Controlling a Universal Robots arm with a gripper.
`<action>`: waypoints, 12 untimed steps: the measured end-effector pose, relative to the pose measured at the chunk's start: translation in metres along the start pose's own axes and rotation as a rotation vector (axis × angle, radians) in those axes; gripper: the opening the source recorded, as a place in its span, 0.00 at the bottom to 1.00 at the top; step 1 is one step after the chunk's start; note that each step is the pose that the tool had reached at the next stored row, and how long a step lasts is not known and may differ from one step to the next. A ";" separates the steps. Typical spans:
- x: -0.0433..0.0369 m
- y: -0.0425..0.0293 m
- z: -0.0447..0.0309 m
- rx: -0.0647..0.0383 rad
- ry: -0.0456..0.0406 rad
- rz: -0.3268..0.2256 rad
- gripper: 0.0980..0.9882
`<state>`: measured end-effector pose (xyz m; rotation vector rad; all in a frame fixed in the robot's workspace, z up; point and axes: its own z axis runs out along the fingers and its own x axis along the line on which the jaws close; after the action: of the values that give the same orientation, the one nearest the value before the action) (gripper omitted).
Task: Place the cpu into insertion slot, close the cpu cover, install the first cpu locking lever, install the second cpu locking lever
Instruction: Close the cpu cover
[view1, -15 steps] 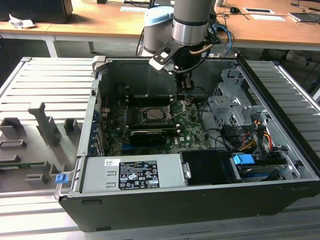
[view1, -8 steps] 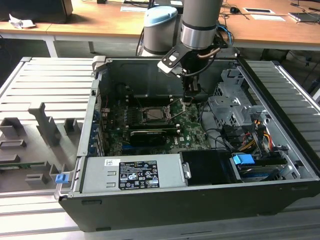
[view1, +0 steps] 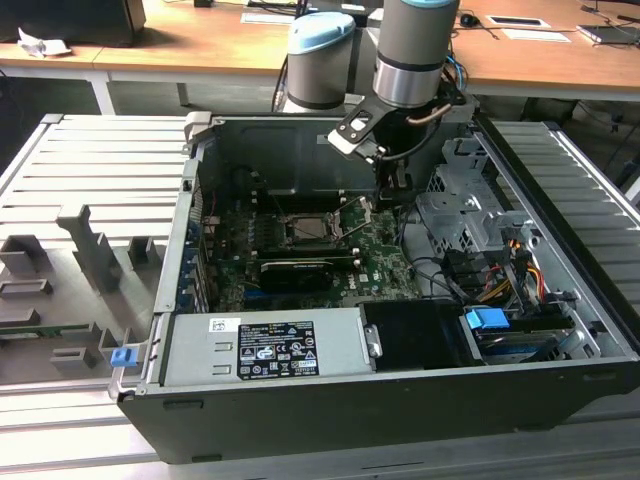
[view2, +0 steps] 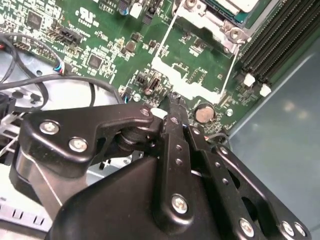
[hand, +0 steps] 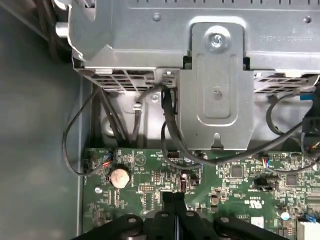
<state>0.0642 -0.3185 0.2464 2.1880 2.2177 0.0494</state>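
Collision risk: gripper (view2: 172, 102), fingers (view2: 176, 135) pressed together on nothing, hangs low beside the insertion slot (view1: 292, 236) holding the cpu (view1: 313, 229), so a slip could scrape the green board (view2: 115, 30) or bend a locking lever (view2: 164, 36).

the space straight above the insertion slot (view1: 312, 228) is open from overhead. toward the exterior view's right of the slot, the gripper (hand: 175, 194), fingers together, takes up the narrow gap before the grey drive cage (view1: 455, 215) and its loose black cables (view1: 425, 268). nearer the camera than the slot stand a black ribbed block (view1: 297, 270) and the power supply (view1: 262, 345). beyond the slot rises the case wall (view1: 280, 150)
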 end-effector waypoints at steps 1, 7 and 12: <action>0.0000 -0.0011 0.0000 0.001 0.0000 0.000 0.01; 0.0002 -0.0199 -0.0008 -0.001 0.0021 0.000 0.01; 0.0004 -0.0323 -0.0012 -0.003 0.0021 0.000 0.01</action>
<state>0.0319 -0.3185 0.2463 2.1872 2.2172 0.0554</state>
